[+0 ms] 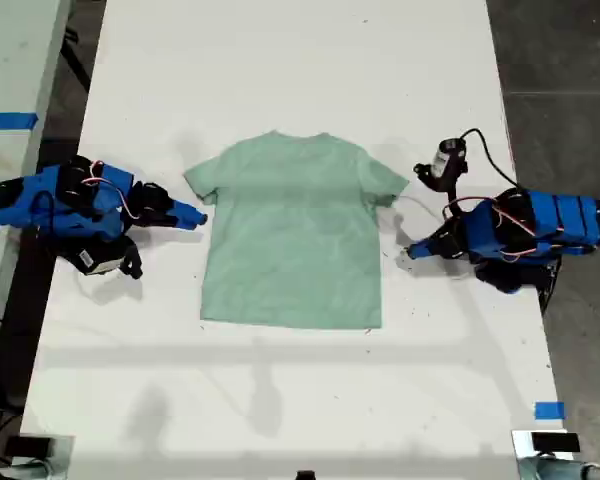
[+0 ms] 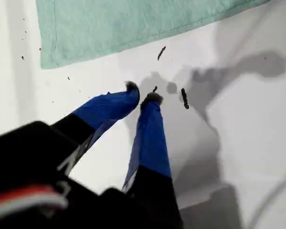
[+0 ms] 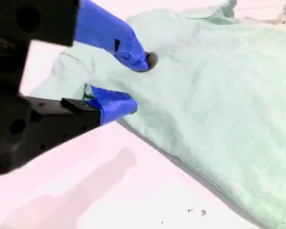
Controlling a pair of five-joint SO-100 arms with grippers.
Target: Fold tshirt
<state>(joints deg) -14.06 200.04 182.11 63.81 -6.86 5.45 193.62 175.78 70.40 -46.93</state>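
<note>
The pale mint-green tshirt (image 1: 295,235) lies flat and face down on the white table (image 1: 280,400), neck toward the far edge. My first gripper (image 2: 142,98) is shut with nothing in it, on bare table a short way off the shirt's edge (image 2: 133,28); it is at the exterior view's right (image 1: 408,253). My second gripper (image 3: 136,83) stands open at the sleeve side of the tshirt (image 3: 219,95), one finger above the cloth and the other at its edge. In the exterior view it is at the left (image 1: 198,215).
A small grey device with a black cable (image 1: 445,160) sits by the arm at the exterior view's right. Blue tape marks (image 1: 548,410) are near the table's front corner. Dark specks (image 2: 185,98) lie on the table. Dark floor borders the table on both sides.
</note>
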